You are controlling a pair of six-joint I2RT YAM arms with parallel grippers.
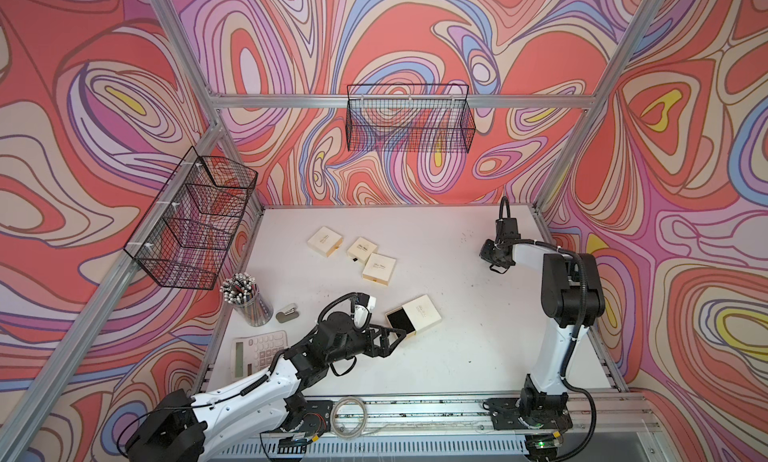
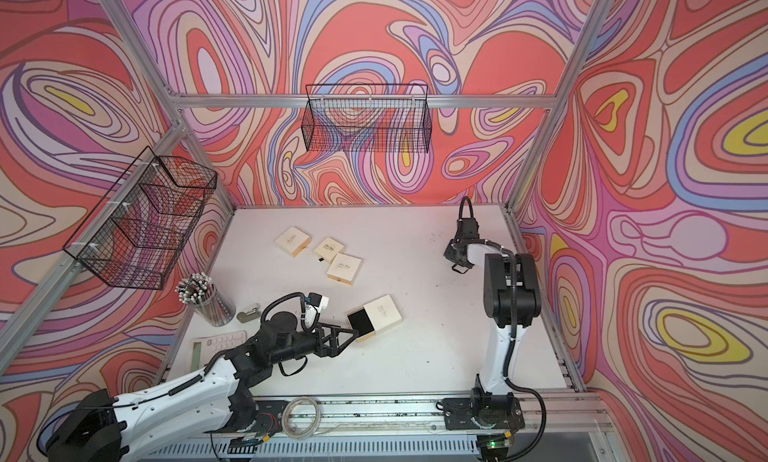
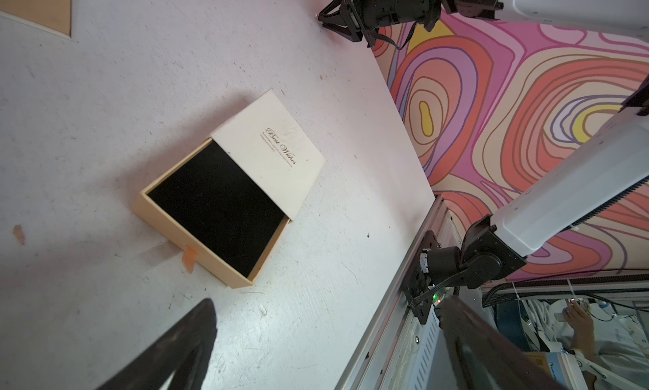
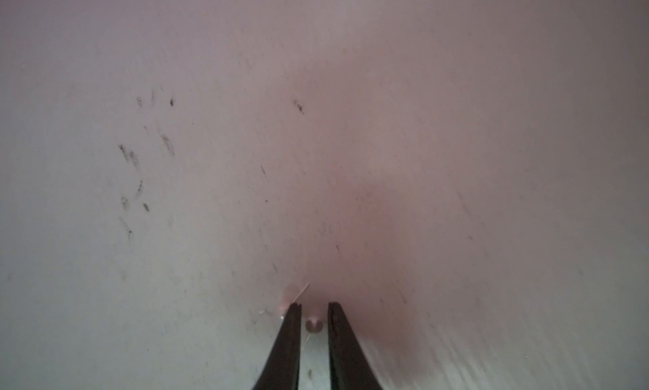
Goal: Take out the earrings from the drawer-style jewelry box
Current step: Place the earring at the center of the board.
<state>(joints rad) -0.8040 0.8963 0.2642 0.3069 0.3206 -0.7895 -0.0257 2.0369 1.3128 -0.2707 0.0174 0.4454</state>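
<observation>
- far left, we're seeing a cup of pencils [image 1: 246,299], a calculator [image 1: 259,351] & a small stapler [image 1: 288,313] sitting on the white table [image 1: 436,368].
- moving right, three shut cream boxes [image 1: 361,249] are lying close together toward the back.
- nxt, our l gripper [image 1: 395,340] is hovering just beside the pulled-out end of the jewelry box [image 1: 422,312], jaws spread wide, gripping nothing.
- the drawer [image 3: 214,198] is sitting slid partway out of its sleeve, black lining showing, orange pull tab [image 3: 189,258] on its outer end.
- far right, our r gripper [image 4: 314,304] is pointing down at the table, well apart from the boxes, jaws parted only a crack.
- the earrings [image 4: 313,325] are lying on the table there. one pearly stud is sitting in the gap btwn the tips, looking unpinched. a 2nd, blurry pale one is lying just beside one fingertip.
</observation>
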